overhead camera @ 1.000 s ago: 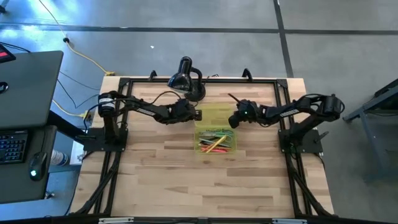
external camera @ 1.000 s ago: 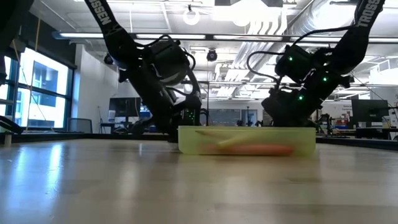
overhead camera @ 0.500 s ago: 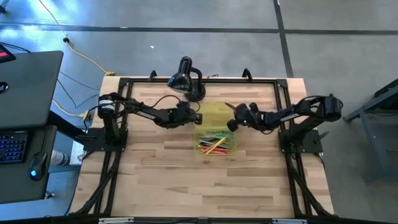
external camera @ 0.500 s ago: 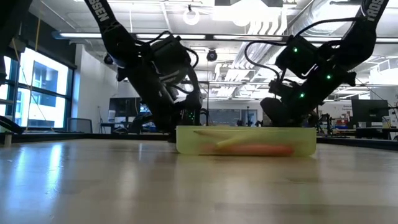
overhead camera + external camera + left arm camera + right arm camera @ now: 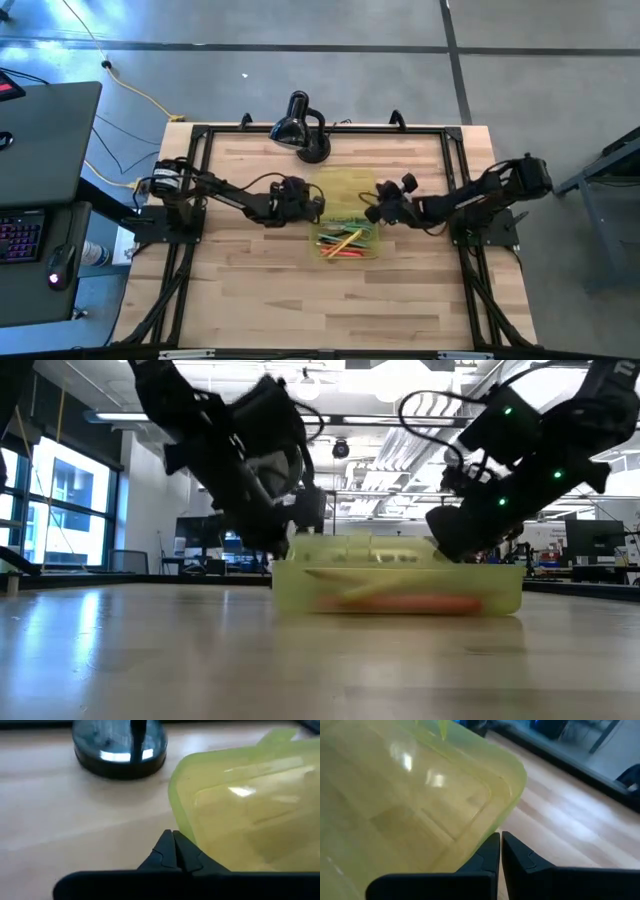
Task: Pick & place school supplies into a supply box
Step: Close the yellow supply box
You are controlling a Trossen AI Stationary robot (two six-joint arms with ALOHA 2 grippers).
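The supply box (image 5: 348, 240) is a translucent yellow-green case resting by its bottom on the table, holding several orange, yellow, pink-red and green pencils and pens (image 5: 345, 238). Its hinged lid (image 5: 346, 188) lies open toward the far edge and rises just above the box's rim in the low view (image 5: 395, 546). My left gripper (image 5: 317, 206) is shut at the lid's left edge. My right gripper (image 5: 371, 209) is shut at the lid's right edge. The scissors lie in the box among the pens. My left gripper touches the lid's left edge near a rounded corner (image 5: 181, 834) with its shut fingertips (image 5: 167, 851), coming low and level from the table's left. Whether the tips are under the edge or beside it cannot be told. My right gripper meets the lid's right edge near its rounded corner (image 5: 496, 827) with shut fingertips (image 5: 512, 851), coming low from the table's right. Whether the tips are under the edge or against its side cannot be told.
A black desk lamp (image 5: 300, 126) stands at the table's far edge behind the lid, its round base (image 5: 119, 749) close to the left gripper. A black frame (image 5: 200, 135) runs round the table. Bare wood lies toward the near edge.
Both grippers have moved toward the table's near edge, staying shut beside the lid. The box has slid a little toward the near edge with them, and the lid now shows raised above the box's rim in the low view.
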